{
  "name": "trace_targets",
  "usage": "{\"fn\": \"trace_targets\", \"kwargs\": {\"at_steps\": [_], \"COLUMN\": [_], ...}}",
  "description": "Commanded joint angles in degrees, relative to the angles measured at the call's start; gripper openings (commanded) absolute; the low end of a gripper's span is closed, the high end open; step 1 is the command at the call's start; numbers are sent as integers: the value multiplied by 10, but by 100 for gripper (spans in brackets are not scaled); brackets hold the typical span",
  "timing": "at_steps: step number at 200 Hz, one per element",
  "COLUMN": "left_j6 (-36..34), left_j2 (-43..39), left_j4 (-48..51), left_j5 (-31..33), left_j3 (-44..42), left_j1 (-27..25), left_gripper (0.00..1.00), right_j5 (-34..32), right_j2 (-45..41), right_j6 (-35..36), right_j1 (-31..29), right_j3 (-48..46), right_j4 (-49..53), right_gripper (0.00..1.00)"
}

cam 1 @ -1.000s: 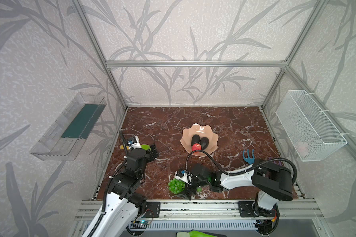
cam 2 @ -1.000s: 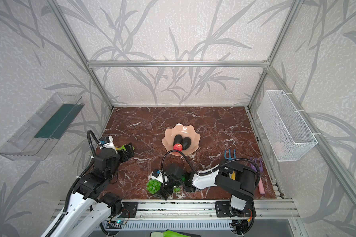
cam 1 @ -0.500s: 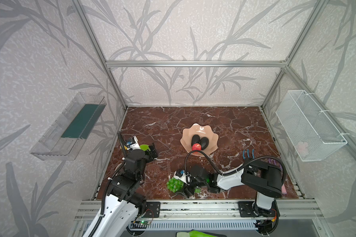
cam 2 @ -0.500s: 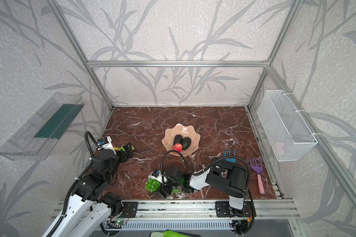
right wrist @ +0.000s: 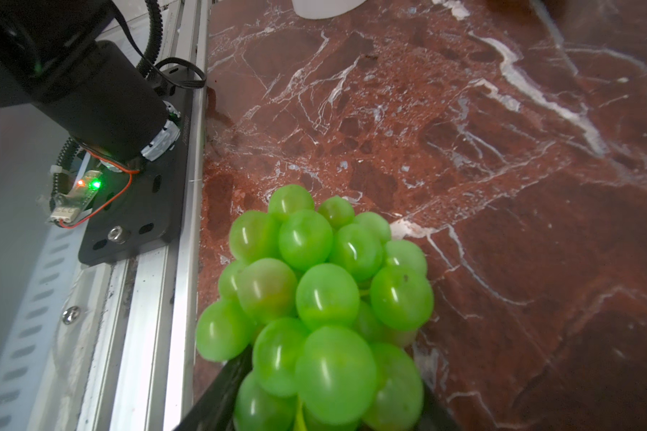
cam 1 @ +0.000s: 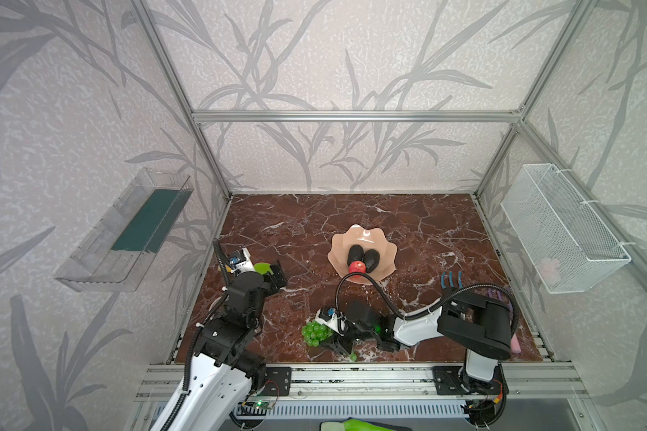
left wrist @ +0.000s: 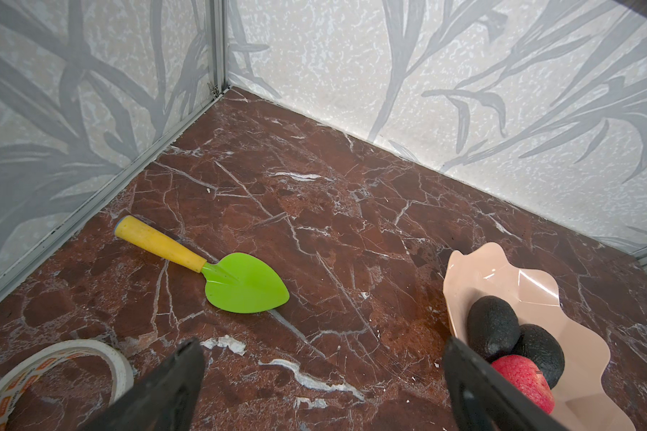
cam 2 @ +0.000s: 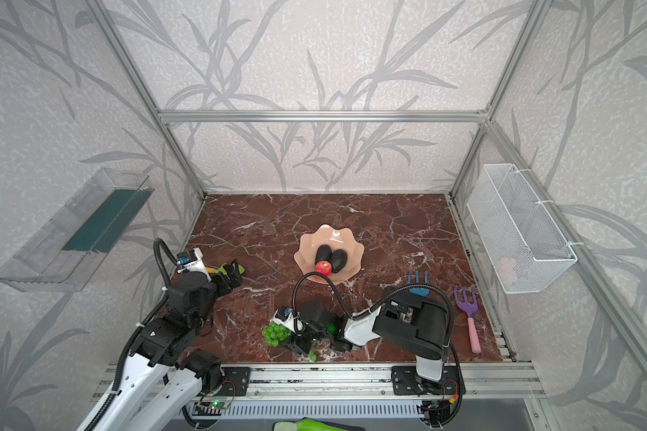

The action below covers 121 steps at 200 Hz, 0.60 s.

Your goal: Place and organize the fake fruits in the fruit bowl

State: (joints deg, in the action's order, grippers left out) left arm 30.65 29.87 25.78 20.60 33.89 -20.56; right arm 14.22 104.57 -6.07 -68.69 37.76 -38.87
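Right end effector (cam 1: 333, 337) sits low at the near edge of the table (cam 1: 408, 224), seemingly clamped on the one bunch of grapes (right wrist: 322, 291), the only fruit outside the bowl, likely ready for lifting. Left end effector (left wrist: 322, 347) hangs at the left, jaws apart and empty, clear of that route. One fruit bowl (cam 1: 363, 234), mid-table, holds two avocados (cam 1: 355, 253) and one apple (cam 1: 357, 267) at its near side, leaving far space.

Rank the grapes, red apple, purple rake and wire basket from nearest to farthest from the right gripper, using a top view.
From the right gripper:
1. grapes: at its fingertips, near the front edge.
2. red apple: in the fruit bowl, centre.
3. purple rake: lying far right.
4. wire basket: on the right wall.
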Motion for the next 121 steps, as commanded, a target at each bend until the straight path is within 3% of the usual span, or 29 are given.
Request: {"fn": "trace_targets", "kwargs": {"at_steps": [1,44,121], "left_j6": [11,11,12], "left_j2": [-2,-2,-4], "left_j4": [11,11,10], "left_j5": [13,12,13], "left_j3": [-4,-5,-8], "left_j1": [3,3,3], "left_gripper": [99,99,99], "right_j5": [-19,-8,21], "right_j2": [-34,-99,-226], "right_j6": [-6,-25,-14], "right_j1": [2,21,109], "right_j3": [-2,-5,22], "right_j4": [1,10,142], "right_gripper": [54,53,53]}}
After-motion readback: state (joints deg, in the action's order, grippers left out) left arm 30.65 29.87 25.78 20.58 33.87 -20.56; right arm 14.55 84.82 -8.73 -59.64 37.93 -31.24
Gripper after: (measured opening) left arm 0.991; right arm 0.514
